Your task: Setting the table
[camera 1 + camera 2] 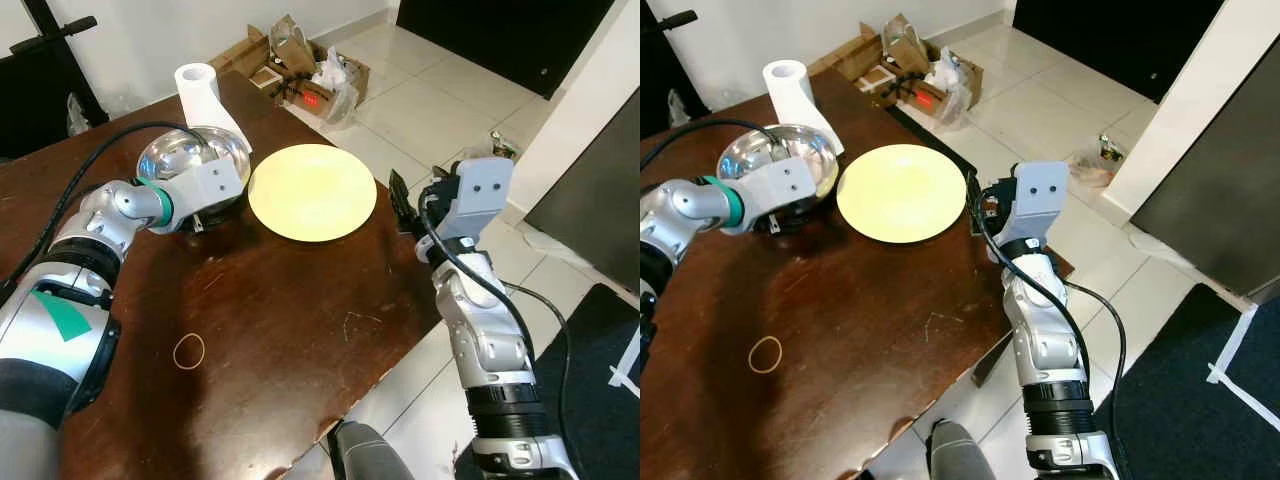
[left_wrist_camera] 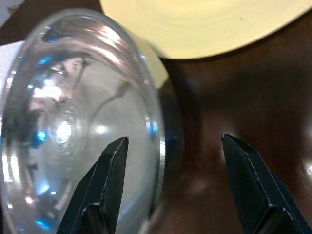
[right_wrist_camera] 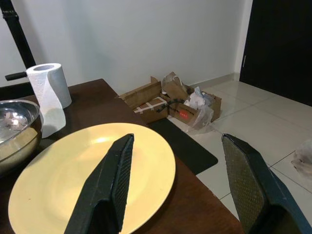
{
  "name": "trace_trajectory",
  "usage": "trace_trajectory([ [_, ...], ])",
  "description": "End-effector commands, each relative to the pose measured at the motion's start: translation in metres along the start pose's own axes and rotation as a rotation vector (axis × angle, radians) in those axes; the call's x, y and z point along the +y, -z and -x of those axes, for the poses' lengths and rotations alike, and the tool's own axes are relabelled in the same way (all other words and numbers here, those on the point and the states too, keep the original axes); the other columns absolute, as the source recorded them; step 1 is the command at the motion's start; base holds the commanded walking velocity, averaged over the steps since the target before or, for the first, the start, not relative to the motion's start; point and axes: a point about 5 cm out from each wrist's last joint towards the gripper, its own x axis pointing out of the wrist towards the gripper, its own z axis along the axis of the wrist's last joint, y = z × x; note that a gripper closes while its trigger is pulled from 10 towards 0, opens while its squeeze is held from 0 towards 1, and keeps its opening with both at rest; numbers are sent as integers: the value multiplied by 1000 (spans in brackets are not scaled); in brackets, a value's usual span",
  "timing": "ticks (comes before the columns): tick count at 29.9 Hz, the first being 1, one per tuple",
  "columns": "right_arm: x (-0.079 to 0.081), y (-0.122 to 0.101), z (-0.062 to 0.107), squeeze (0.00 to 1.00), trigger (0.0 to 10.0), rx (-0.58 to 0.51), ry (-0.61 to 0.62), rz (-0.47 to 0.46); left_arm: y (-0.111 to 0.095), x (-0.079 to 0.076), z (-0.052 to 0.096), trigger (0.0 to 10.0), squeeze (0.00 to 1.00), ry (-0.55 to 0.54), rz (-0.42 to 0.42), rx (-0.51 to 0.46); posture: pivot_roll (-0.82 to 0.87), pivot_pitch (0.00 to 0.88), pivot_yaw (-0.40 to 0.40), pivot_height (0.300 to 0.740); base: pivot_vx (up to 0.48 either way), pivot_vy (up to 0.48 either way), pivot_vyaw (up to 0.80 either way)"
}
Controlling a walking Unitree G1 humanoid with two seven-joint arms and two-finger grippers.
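Bowl (image 1: pixel 193 160) is shiny mirror-like metal, the yellow plate (image 1: pixel 312 190) looks smooth and matt, dark wood surface (image 1: pixel 270 330) has a slight sheen, floor (image 1: pixel 440 105) is glossy tile.

Left hand (image 2: pixel 170 165): two black fingers (image 2: pixel 109 180) spread apart, straddling the rim of the steel bowl (image 2: pixel 73 122). One finger lies over the bowl's shiny interior, the other over the dark brown worktop (image 2: pixel 229 87). Yellow plate (image 2: pixel 204 19) sits just beside the bowl.

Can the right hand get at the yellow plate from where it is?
Probably yes: the right hand hangs open just beside the yellow plate, whose near rim looks unobstructed.
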Motion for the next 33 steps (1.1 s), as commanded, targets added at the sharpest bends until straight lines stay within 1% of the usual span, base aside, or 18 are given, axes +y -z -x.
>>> trace_trajectory([
  [1, -1, 2, 2, 0, 10000, 15, 6, 1, 6, -10, -2, 0, 0, 39, 2, 19, -217, 17, 41, 740, 0, 0, 0],
  [2, -1, 2, 2, 0, 10000, 15, 7, 1, 6, -10, -3, 10000, 0, 36, -3, 22, -217, 17, 41, 740, 0, 0, 0],
  [7, -1, 1, 2, 0, 10000, 13, 7, 1, 4, -10, -4, 10000, 0, 19, 6, 11, -217, 18, 41, 740, 0, 0, 0],
  [8, -1, 1, 2, 0, 10000, 13, 7, 1, 3, -10, -5, 5569, 0, 20, 13, 2, -217, 18, 41, 740, 0, 0, 0],
  [9, -1, 1, 2, 0, 10000, 13, 8, 1, 3, -11, -5, 0, 0, 20, 20, -6, -218, 18, 40, 740, 0, 0, 0],
  [21, -2, 1, 1, 0, 10000, 13, 9, 3, 0, -15, -7, 0, 0, 31, 45, -48, -222, 14, 39, 740, 0, 0, 0],
  [24, -2, 1, 1, 0, 10000, 12, 9, 2, -2, -18, -7, 0, 0, 63, 42, -63, -221, 13, 40, 740, 0, 0, 0],
  [25, -2, 1, 1, 0, 10000, 11, 9, 2, -2, -19, -8, 6510, 0, 75, 34, -61, -221, 12, 40, 740, 0, 0, 0],
  [28, -2, 1, 1, 0, 10000, 11, 9, 2, -1, -20, -8, 6510, 0, 85, 26, -58, -220, 13, 41, 740, 0, 0, 0],
  [29, -2, 1, 1, 0, 10000, 11, 10, 2, -1, -21, -8, 10000, 0, 92, 24, -63, -219, 12, 41, 740, 0, 0, 0],
  [31, -2, 1, 1, 0, 10000, 12, 10, 2, -1, -21, -7, 10000, 0, 92, 41, -74, -218, 12, 40, 740, 0, 0, 0],
  [32, -1, 1, 1, 0, 10000, 12, 10, 2, -1, -23, -7, 10000, 133, 123, 56, -89, -219, 12, 40, 740, 0, 0, 0],
  [33, -1, 1, 1, 0, 10000, 12, 10, 2, -1, -23, -7, 10000, 133, 123, 56, -89, -219, 12, 40, 740, 0, 0, 0],
])
